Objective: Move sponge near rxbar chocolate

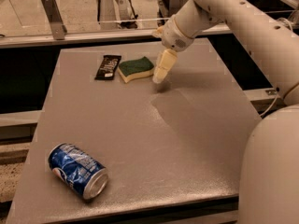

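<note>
The sponge [136, 68], green top over pale yellow foam, lies flat on the grey table [154, 139] at the far middle. The rxbar chocolate [108, 66], a slim black-brown bar, lies just left of it with a narrow gap between them. My gripper [160, 72] hangs just right of the sponge, its pale fingers pointing down at the table. It is open and holds nothing, and it stands apart from the sponge.
A blue soda can [77, 170] lies on its side at the near left of the table. My white arm [243, 27] reaches in from the right. A metal rail and post [52, 15] stand beyond the far edge.
</note>
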